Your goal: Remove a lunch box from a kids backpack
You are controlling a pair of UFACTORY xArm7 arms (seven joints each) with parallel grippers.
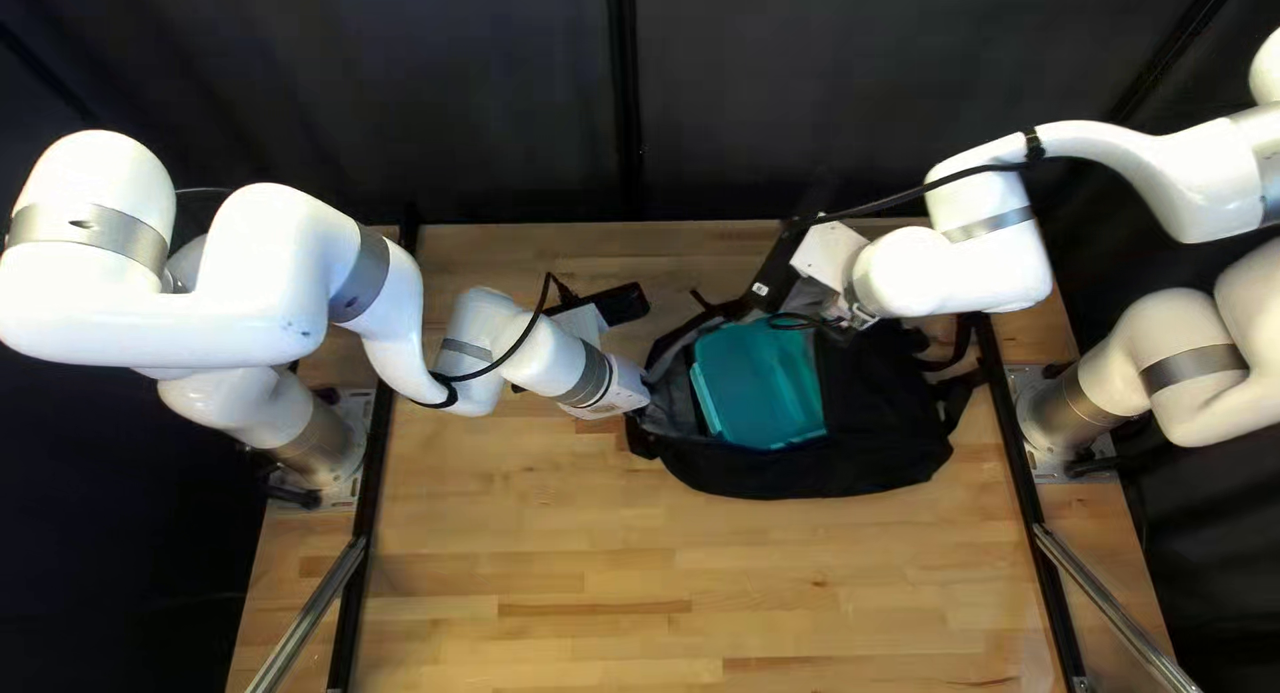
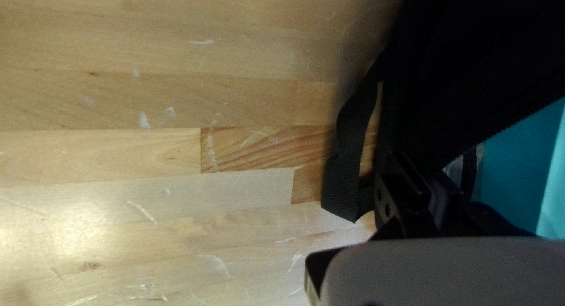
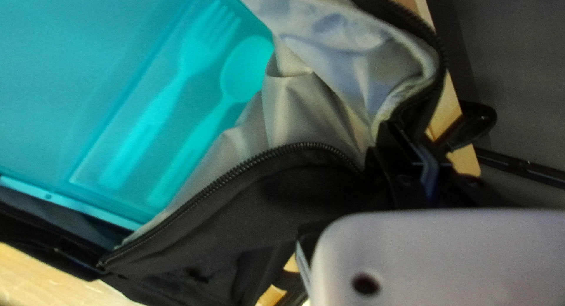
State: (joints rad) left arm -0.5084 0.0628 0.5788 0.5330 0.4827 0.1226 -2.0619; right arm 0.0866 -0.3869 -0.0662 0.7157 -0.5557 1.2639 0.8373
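Teal lunch box (image 1: 760, 386) lies inside the unzipped black backpack (image 1: 854, 446), with a fork (image 3: 209, 38) and a spoon (image 3: 247, 70) side by side in its narrow section. Left gripper (image 1: 627, 389) closed on the bag's rim at its left end; right gripper (image 1: 854, 313) closed on the rim at the far side. Bag sits right of centre on the worktop (image 1: 574, 560), wood showing between it and the near edge.

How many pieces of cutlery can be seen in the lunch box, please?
2: a fork and, beside it, a spoon, both in the blue-green lunch box. More may be hidden elsewhere in it.
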